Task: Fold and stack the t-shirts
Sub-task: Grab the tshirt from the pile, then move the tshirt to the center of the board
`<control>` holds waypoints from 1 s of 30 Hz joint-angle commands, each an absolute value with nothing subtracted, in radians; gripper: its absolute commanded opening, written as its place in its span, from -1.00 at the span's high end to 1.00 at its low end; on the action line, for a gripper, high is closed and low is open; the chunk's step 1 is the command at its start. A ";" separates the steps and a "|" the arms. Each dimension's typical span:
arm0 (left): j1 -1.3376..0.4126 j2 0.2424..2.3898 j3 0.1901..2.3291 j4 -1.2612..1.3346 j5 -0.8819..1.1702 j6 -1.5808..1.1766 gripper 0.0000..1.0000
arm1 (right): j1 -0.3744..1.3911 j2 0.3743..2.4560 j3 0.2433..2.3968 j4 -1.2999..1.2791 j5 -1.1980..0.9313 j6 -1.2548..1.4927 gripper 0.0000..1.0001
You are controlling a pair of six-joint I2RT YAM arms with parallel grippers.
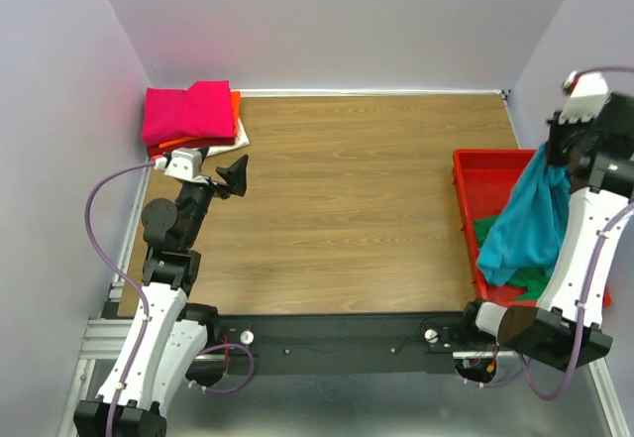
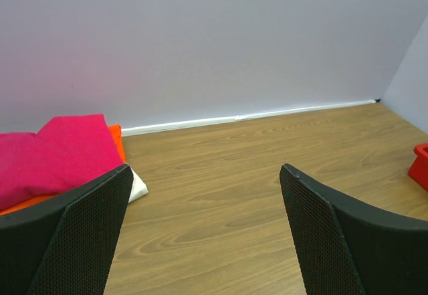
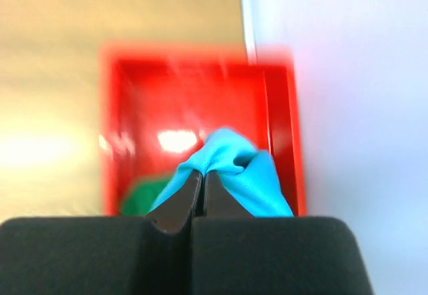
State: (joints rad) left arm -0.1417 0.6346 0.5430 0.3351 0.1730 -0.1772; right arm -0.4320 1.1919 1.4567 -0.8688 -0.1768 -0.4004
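Note:
A teal t-shirt (image 1: 527, 217) hangs down over the red tray (image 1: 474, 174), pinched at its top by my right gripper (image 1: 555, 148), which is shut on it. In the right wrist view the teal t-shirt (image 3: 257, 174) bunches around my closed right gripper (image 3: 203, 174). A green t-shirt (image 1: 487, 229) lies in the tray beneath it. At the far left corner sits a folded stack: a magenta t-shirt (image 1: 188, 110) on top, an orange one (image 1: 235, 105) under it, and a cream one (image 1: 241, 137) at the bottom. My left gripper (image 1: 233, 174) stands open near that stack, holding nothing.
The red tray (image 3: 114, 141) stands at the table's right edge, close to the right wall. The wooden table (image 1: 347, 199) is walled at the back and on both sides. The left wrist view shows the stack (image 2: 60, 154) to the left of my open fingers (image 2: 93, 228).

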 commanded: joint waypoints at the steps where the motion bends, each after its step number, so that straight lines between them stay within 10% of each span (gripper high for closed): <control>1: -0.147 0.623 0.554 0.353 0.176 -0.172 -0.95 | -0.434 1.235 1.744 -0.991 -0.549 -0.333 0.99; 8: -0.147 0.604 0.552 0.354 0.163 -0.149 -0.95 | -0.419 1.355 2.070 -0.613 -1.215 0.162 0.99; 13: -0.147 0.577 0.540 0.362 0.164 -0.137 -0.95 | -0.344 1.328 1.974 0.127 -1.266 0.742 0.99; 19: -0.147 0.549 0.532 0.368 0.158 -0.120 -0.95 | -0.099 1.359 1.841 0.105 -1.204 0.724 0.99; 24: -0.147 0.543 0.525 0.379 0.166 -0.117 -0.95 | 0.101 1.331 1.378 -0.234 -1.082 0.211 0.34; 28: -0.147 0.554 0.529 0.373 0.213 -0.114 -0.95 | 0.126 1.339 1.171 -0.399 -0.867 -0.125 -0.95; 30: -0.146 0.568 0.526 0.390 0.260 -0.115 -0.95 | 0.126 1.297 1.102 -0.410 -0.764 -0.217 -1.00</control>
State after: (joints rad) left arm -0.1444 0.5568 0.5331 0.3527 0.1886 -0.1276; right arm 0.1249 1.3777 1.1706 -0.2779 -0.9577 0.0978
